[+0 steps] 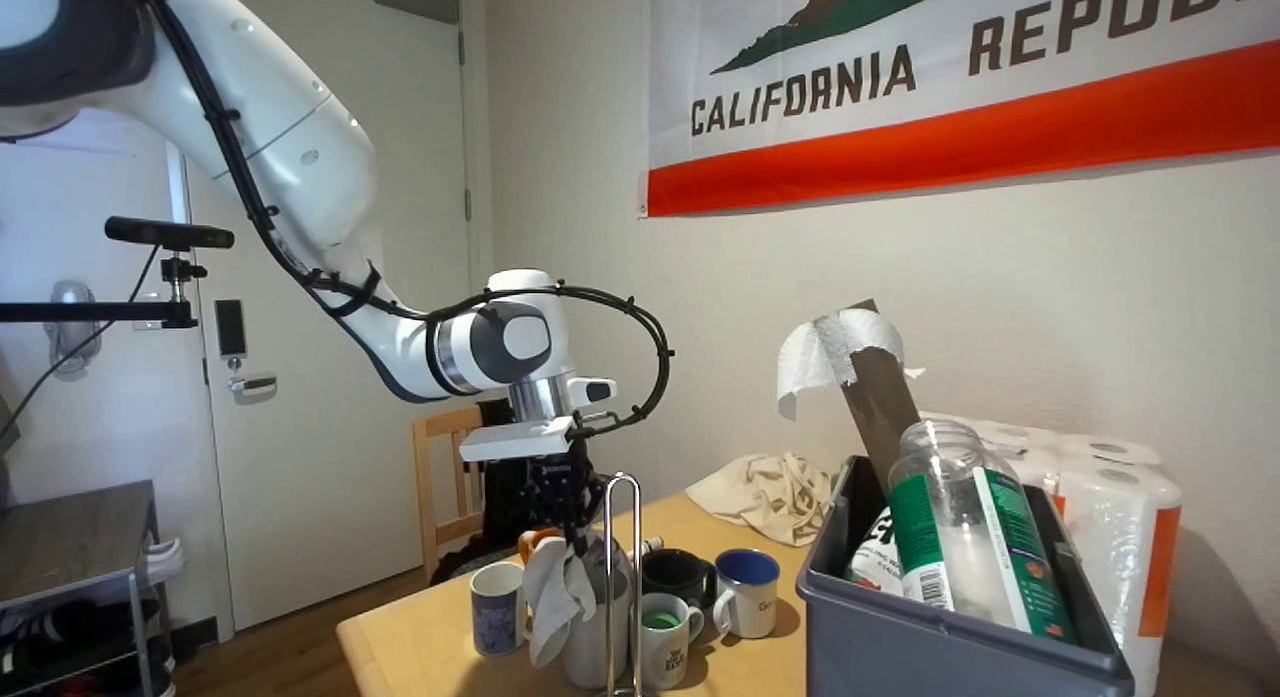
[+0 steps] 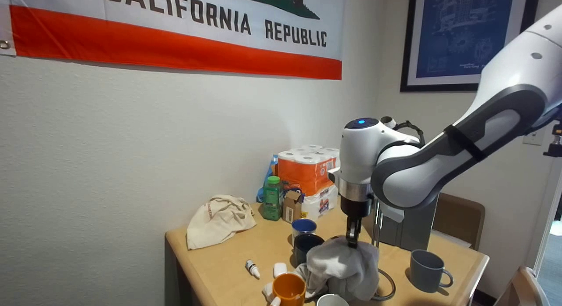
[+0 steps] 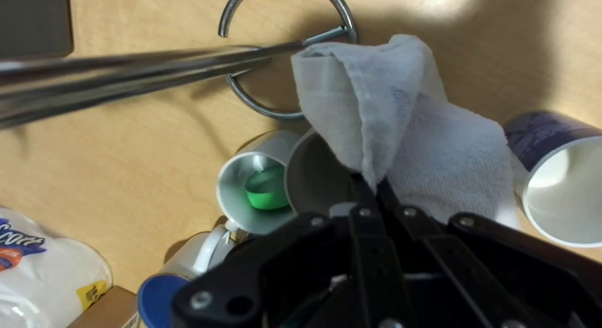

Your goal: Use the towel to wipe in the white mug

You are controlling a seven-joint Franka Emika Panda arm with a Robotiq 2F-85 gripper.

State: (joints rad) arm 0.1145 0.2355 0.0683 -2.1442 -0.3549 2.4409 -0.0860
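Observation:
My gripper is shut on a white towel; in the wrist view its fingertips pinch a fold of the towel. In an exterior view the towel hangs in a bunch below the fingers. A tall white mug stands upright right under the gripper. In the wrist view the mug's grey-looking opening shows left of the fingers, and the towel covers its right side. I cannot tell how far the towel reaches into it.
A metal stand rises close beside the gripper. A mug with a green thing inside, a black mug, a blue-lined mug, a purple mug and an orange mug crowd around. A grey bin stands at one side.

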